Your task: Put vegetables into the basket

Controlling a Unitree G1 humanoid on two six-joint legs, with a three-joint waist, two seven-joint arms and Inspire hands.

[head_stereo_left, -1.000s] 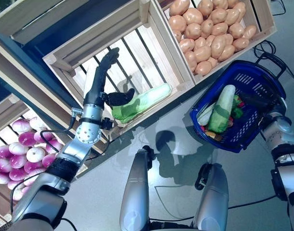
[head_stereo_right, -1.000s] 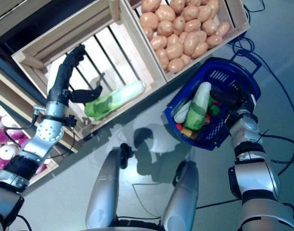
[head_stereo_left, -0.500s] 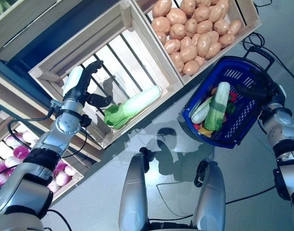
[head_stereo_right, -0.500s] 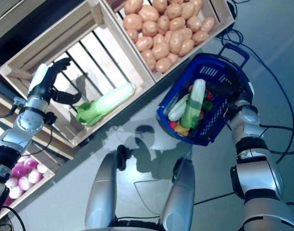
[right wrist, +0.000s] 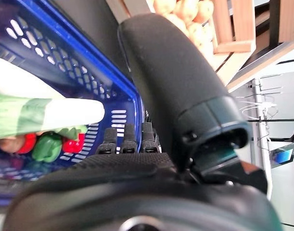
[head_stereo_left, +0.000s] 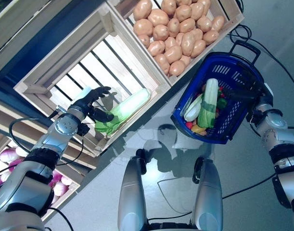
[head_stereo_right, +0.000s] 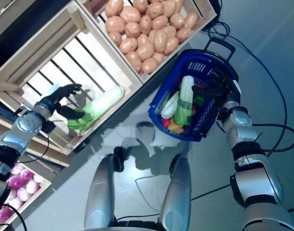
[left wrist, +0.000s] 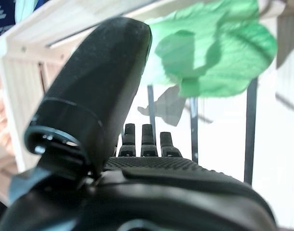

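Cabbage (head_stereo_left: 123,109) hasn't left the slatted crate (head_stereo_left: 50,79); left hand (head_stereo_left: 89,102) dropped onto its leafy end, fingers loosely spread, no grip yet. Right hand (head_stereo_left: 255,96) stays open at the blue basket (head_stereo_left: 243,77) rim.

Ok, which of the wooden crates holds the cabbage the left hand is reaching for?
The middle slatted crate, holding only the one long green-and-white cabbage. The left hand is at its leafy end. The crate beside it is full of potatoes.
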